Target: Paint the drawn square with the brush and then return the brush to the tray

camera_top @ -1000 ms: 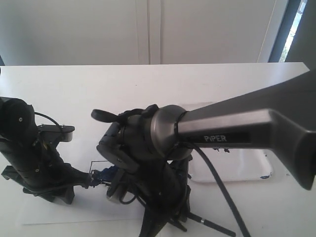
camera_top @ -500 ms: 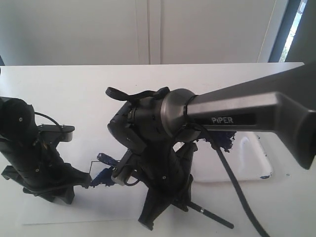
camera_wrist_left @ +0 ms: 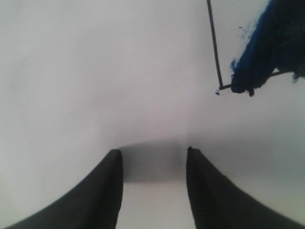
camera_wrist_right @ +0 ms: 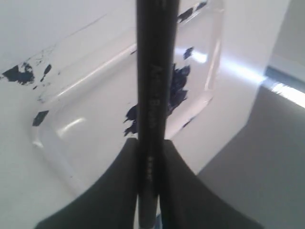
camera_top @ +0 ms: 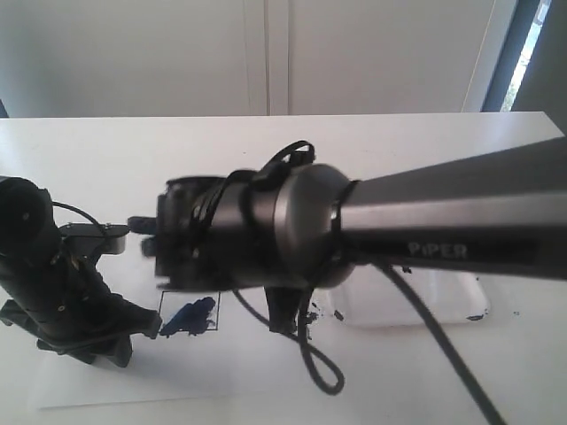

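Observation:
The drawn square [camera_top: 190, 314] on the white paper sheet [camera_top: 133, 382] is smeared dark blue inside; its corner and the blue smear [camera_wrist_left: 269, 45] also show in the left wrist view. My left gripper [camera_wrist_left: 153, 152] rests open just beside the square, low over the paper, holding nothing. My right gripper [camera_wrist_right: 150, 143] is shut on the black handle of the brush [camera_wrist_right: 152, 90], above the white tray [camera_wrist_right: 71, 129] with its dark blue paint blob [camera_wrist_right: 177, 85]. The brush tip is out of view. In the exterior view the tray [camera_top: 425, 301] is partly hidden behind the right arm.
The big right arm [camera_top: 372, 235] spans the foreground from the right, and its cable [camera_top: 314, 363] loops down over the paper. Small paint splatters [camera_top: 312, 313] lie between paper and tray. A white table [camera_top: 106, 150] stretches back to a pale wall.
The right arm has lifted off the square and swung toward the tray, its wrist turned. The blue-smeared square is now uncovered. The left arm has barely moved.

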Tool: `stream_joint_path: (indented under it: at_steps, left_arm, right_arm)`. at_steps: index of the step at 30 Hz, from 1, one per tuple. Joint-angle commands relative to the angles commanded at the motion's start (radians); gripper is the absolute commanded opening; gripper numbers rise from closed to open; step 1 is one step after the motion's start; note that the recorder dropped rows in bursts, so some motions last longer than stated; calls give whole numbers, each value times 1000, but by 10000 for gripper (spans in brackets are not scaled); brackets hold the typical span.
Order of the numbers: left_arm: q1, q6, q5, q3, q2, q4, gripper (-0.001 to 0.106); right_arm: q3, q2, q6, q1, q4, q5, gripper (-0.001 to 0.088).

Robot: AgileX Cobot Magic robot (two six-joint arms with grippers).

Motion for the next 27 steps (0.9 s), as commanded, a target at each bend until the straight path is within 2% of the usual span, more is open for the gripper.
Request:
stream_joint_path:
  at_steps: [4,9,13,21,27]
  left_arm:
    - [0,0,13,0,0,0,478]
    - [0,0,20,0,0,0,478]
    - [0,0,24,0,0,-4,478]
    - [0,0,36,0,0,-7,478]
    - [0,4,45,0,0,-7,478]
  right_arm:
    - [44,4,0,16,-21,0,0]
    - [170,4,0,23,-47,0,0]
    - [214,13,27,23,-106,0,0]
    - [206,124,87,23,-219,0,0]
    - [129,138,88,14,-231,0,0]
